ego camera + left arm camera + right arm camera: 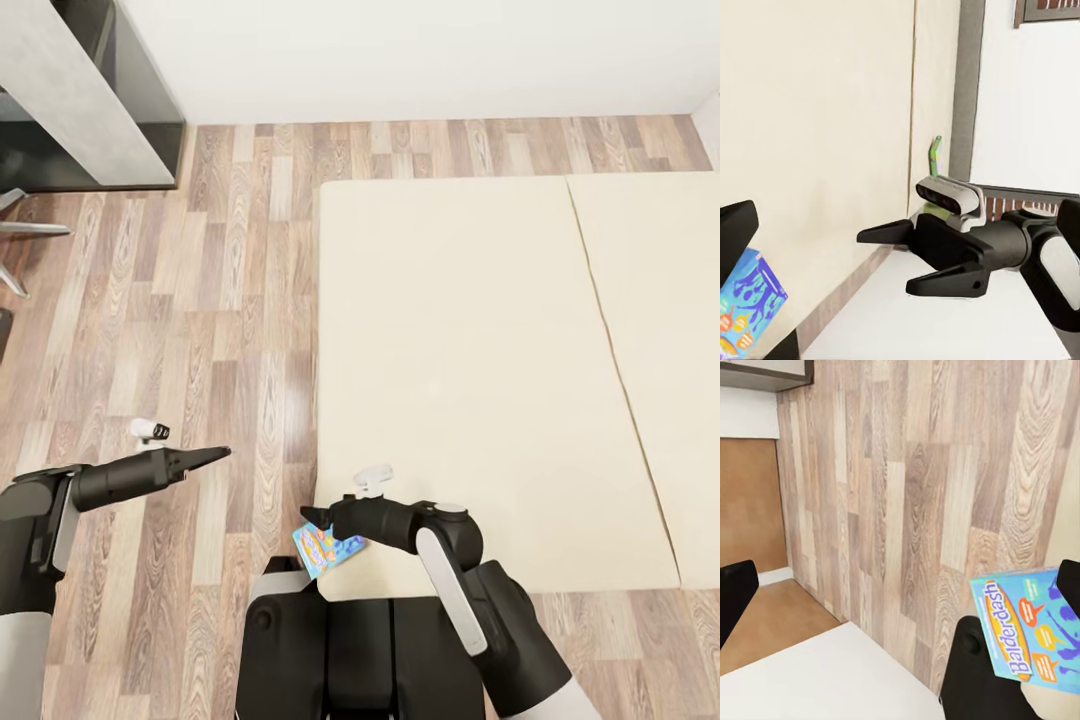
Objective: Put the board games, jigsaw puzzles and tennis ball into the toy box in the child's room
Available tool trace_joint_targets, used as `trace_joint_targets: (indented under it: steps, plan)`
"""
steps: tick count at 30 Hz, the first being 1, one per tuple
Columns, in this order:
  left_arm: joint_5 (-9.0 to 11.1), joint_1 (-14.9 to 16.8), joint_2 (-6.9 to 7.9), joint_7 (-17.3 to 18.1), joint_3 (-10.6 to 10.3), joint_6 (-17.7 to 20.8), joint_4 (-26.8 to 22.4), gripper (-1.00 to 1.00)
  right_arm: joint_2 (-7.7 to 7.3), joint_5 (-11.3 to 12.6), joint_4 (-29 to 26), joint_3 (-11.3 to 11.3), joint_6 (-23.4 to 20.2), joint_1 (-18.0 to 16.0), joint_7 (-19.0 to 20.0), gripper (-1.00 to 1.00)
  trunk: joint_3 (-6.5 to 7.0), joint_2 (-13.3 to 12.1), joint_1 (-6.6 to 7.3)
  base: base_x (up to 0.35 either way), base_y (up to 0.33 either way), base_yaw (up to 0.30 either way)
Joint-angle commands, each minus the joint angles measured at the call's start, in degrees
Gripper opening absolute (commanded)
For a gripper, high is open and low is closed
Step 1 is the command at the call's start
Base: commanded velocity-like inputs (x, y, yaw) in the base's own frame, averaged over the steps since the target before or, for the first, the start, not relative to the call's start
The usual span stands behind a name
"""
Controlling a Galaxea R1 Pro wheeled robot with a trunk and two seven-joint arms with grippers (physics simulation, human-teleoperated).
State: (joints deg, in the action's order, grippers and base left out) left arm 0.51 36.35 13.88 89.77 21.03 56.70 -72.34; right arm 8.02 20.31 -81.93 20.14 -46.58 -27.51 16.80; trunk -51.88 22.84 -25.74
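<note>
- The room has a wood-plank floor (200, 300) in mixed brown and grey tones, meeting a plain white wall (400, 50) at the far side.
- A wide, low bed (470, 380) with a smooth beige mattress in two sections, split by a thin seam, takes up the right of the head view.
- At the far left corner stands a grey cabinet (90, 100) with a dark inner side.
- A blue board game (325, 548), a flat printed cardboard box, sits at the near left corner of the bed, beside the right gripper (318, 520).
- In the right wrist view the box (1035, 634) reads "Balderdash" in blue letters, with orange speech bubbles on blue.
- The right jaws are at the box's edge; whether they pinch it I cannot tell.
- The left gripper (215, 455) hangs over the floor, left of the bed, its black pointed jaws wide open.
- In the left wrist view a green-edged box (935, 157) lies on the mattress near the grey bed frame (964, 90).
</note>
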Motion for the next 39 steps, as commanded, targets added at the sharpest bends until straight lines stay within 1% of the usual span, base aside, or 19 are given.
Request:
trace_joint_targets:
  steps: [1,2,3,4,6,7,9,13,17,28,39]
  plan:
    - [-0.4,-0.1,1.24,0.2,0.1,0.6,0.0,1.0,0.11,-0.3,-0.2,0.0,-0.2,0.2,0.2,1.0,0.04,0.1,-0.04,0.0,0.0,0.0]
    - [-0.5,-0.1,1.88,0.2,0.1,0.6,0.0,1.0,0.17,-0.3,-0.2,0.0,-0.2,0.2,0.0,1.0,0.13,0.1,-0.04,0.0,0.0,0.0]
    - [-0.6,-0.3,3.1,0.2,0.1,0.6,0.0,1.0,0.26,-0.2,-0.1,-0.1,-0.2,0.3,-0.2,1.0,0.23,0.1,-0.04,0.0,0.0,0.0]
    - [-0.7,-0.4,3.66,0.2,0.1,0.6,0.1,1.0,0.26,0.0,-0.1,-0.1,-0.2,0.4,-0.3,1.0,0.32,0.1,-0.04,0.0,0.0,0.0]
    - [-0.8,-1.3,5.49,0.2,0.2,0.3,0.9,1.0,0.23,0.3,0.0,-0.1,0.7,0.5,-0.6,1.0,0.5,0.1,-0.04,0.0,0.0,0.0]
    - [-0.8,-1.8,6.12,0.2,0.3,-0.3,1.4,1.0,0.29,0.3,0.1,-0.1,1.7,0.5,-0.7,1.0,0.6,0.1,-0.04,0.0,0.0,0.0]
    - [-0.8,-2.3,6.78,0.2,0.6,-2.1,2.4,1.0,0.42,0.1,0.5,0.0,3.1,0.6,-1.0,1.0,0.79,0.1,-0.04,0.0,0.0,0.0]
    - [-0.8,-2.9,7.27,0.2,1.5,-5.1,4.1,1.0,0.29,0.4,1.0,-0.1,4.8,0.6,-2.0,1.0,1.16,0.1,-0.04,0.0,0.0,0.0]
    - [-0.9,-3.0,7.28,0.2,1.8,-5.8,4.5,1.0,0.25,0.4,1.5,-0.1,5.4,0.6,-2.4,1.0,1.54,0.1,-0.04,0.0,0.0,0.0]
    - [-0.8,-2.9,8.25,0.2,3.0,-6.2,4.6,1.0,0.25,0.2,1.8,-0.1,5.5,0.6,-3.5,1.0,2.58,0.1,-0.04,0.0,0.0,0.0]
    - [-0.8,-3.0,8.16,0.2,2.8,-6.1,4.6,1.0,0.28,0.1,1.8,-0.1,5.6,0.6,-3.5,1.0,3.61,0.1,-0.04,0.0,0.0,0.0]
